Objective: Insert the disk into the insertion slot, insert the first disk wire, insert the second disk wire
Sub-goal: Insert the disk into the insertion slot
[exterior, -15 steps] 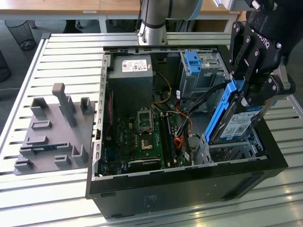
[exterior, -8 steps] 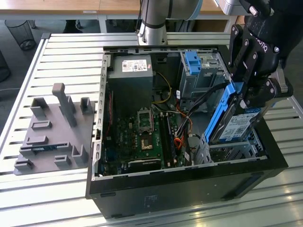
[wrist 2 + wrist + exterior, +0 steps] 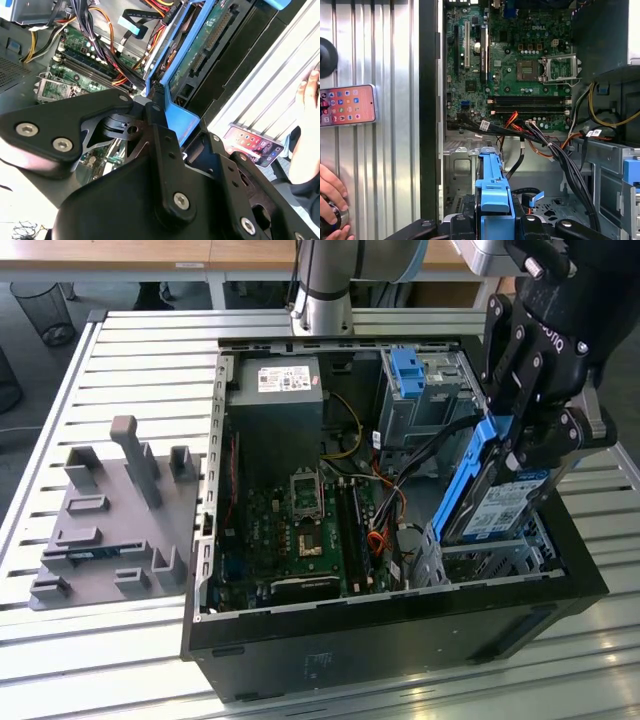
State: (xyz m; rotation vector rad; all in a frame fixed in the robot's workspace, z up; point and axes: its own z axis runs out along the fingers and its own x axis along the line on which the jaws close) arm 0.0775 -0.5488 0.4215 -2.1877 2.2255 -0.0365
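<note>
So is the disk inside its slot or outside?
Outside. The gripper holds the disk tilted, mostly sticking up above the insertion slot.

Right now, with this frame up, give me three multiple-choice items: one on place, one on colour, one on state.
1. Where is the disk?
A) held by the claw over the slot
B) on the table
C) on the motherboard

2. What colour is its carrier?
A) red
B) blue
C) green

3. How does the disk sit?
A) lying flat
B) steeply tilted
C) fully seated

Key:
1 A: in the exterior view the claw is clamped on it above the slot.
2 B: bright blue plastic frames the silver disk.
3 B: its lower end points down toward the slot and its upper end is in the claw.
</note>
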